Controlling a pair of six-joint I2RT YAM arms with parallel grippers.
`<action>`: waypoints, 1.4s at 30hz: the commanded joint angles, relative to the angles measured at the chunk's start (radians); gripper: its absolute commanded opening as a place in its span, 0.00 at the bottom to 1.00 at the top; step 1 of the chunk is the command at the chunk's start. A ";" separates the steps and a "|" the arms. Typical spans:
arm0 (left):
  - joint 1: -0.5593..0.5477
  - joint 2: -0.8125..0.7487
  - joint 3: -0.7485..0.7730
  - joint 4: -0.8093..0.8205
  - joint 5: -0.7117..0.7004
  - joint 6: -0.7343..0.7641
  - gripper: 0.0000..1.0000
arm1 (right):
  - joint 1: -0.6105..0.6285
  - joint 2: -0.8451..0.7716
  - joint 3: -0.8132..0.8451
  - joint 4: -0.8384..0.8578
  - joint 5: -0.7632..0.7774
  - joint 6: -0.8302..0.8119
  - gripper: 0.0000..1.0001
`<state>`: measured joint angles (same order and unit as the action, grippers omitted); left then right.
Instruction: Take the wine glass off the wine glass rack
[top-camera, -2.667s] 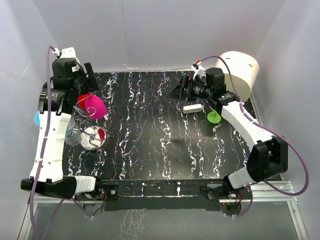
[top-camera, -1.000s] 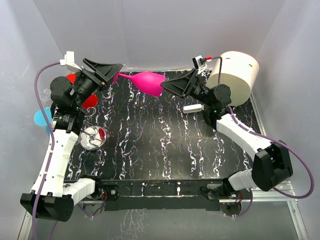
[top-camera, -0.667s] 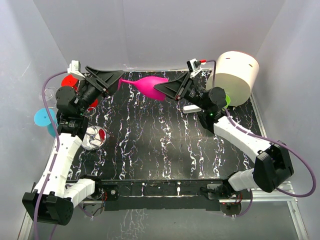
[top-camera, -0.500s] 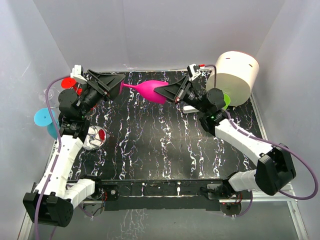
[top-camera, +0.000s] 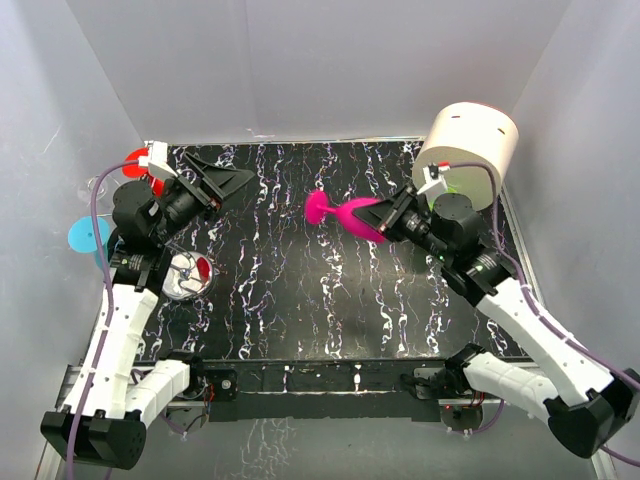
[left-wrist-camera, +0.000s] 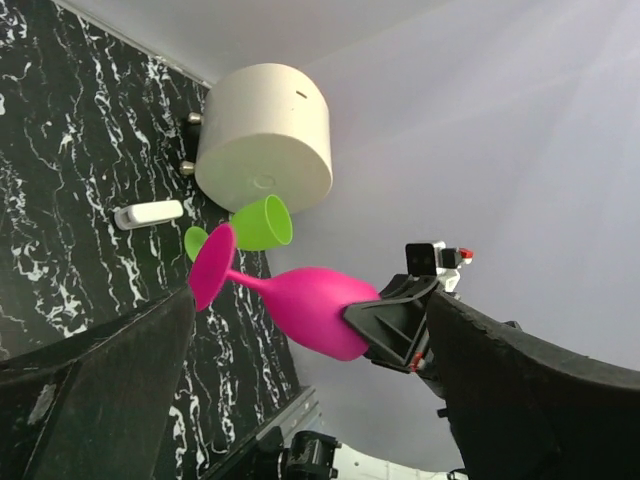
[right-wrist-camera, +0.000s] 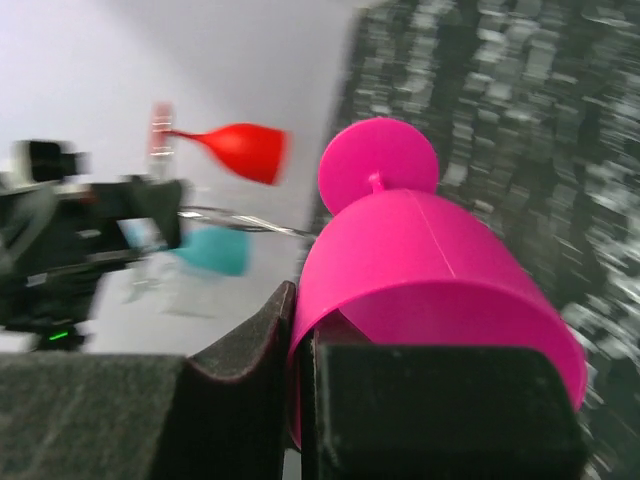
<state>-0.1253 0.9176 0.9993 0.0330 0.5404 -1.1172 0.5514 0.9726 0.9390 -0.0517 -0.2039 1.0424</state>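
wine glass (top-camera: 352, 214) off rack (top-camera: 185, 273), rim clamped in right end effector (top-camera: 388, 222); left end effector (top-camera: 226, 178) apart, empty. next: stand it on bench (top-camera: 300, 300).

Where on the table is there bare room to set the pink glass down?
Bare: the table's middle and near strip, between rack base and right arm; also the back middle, between left gripper and cylinder. Crowded: the left edge round the rack; the far right corner with green glass and white block.
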 joint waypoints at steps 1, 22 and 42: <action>0.006 -0.026 0.076 -0.102 0.056 0.099 0.99 | -0.002 -0.081 0.068 -0.615 0.263 -0.133 0.00; 0.005 -0.007 0.480 -0.412 0.011 0.423 0.99 | -0.257 0.310 0.347 -1.195 0.624 -0.482 0.00; -0.075 0.026 0.656 -0.609 -0.191 0.649 0.99 | -0.680 0.572 0.506 -0.828 0.362 -0.567 0.00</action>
<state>-0.1814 0.9470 1.6272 -0.5377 0.4026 -0.5289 -0.1154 1.5108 1.3472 -0.9531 0.1844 0.4942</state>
